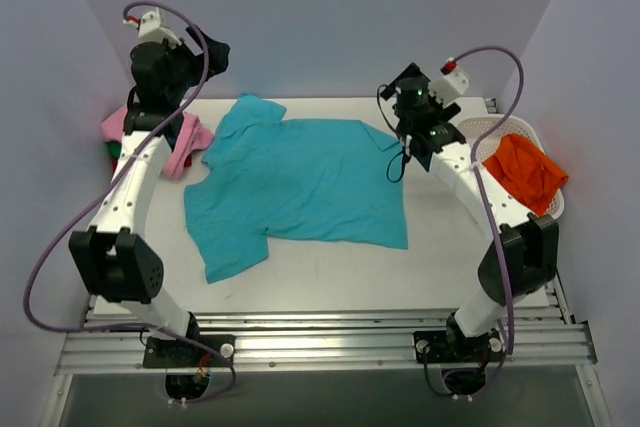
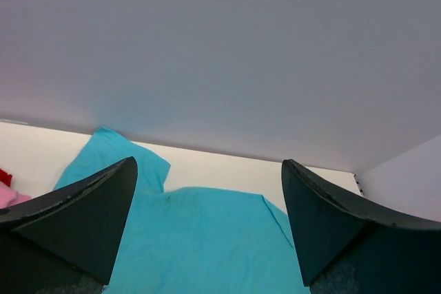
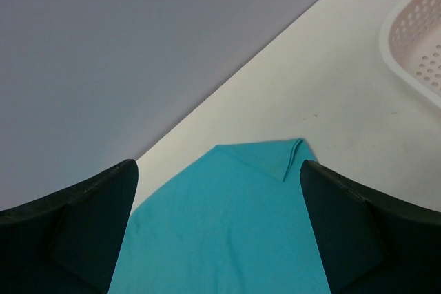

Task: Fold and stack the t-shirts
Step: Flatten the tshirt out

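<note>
A teal t-shirt (image 1: 300,182) lies spread flat in the middle of the table, one sleeve toward the back left and one toward the front left. My left gripper (image 1: 215,53) hangs high over the shirt's back left sleeve, open, with nothing between its fingers (image 2: 83,218); below it the teal t-shirt (image 2: 200,239) shows. My right gripper (image 1: 412,145) hovers over the shirt's back right corner, open and empty, with the teal t-shirt (image 3: 227,225) and its turned-over corner under it. A pink t-shirt (image 1: 185,142) is heaped at the left. An orange t-shirt (image 1: 525,172) lies in the basket.
The white lattice basket (image 1: 480,132) stands at the right edge of the table, and its rim shows as the basket (image 3: 420,39) in the right wrist view. Red and green cloth (image 1: 114,152) peeks out beside the pink heap. Walls close in the back and both sides.
</note>
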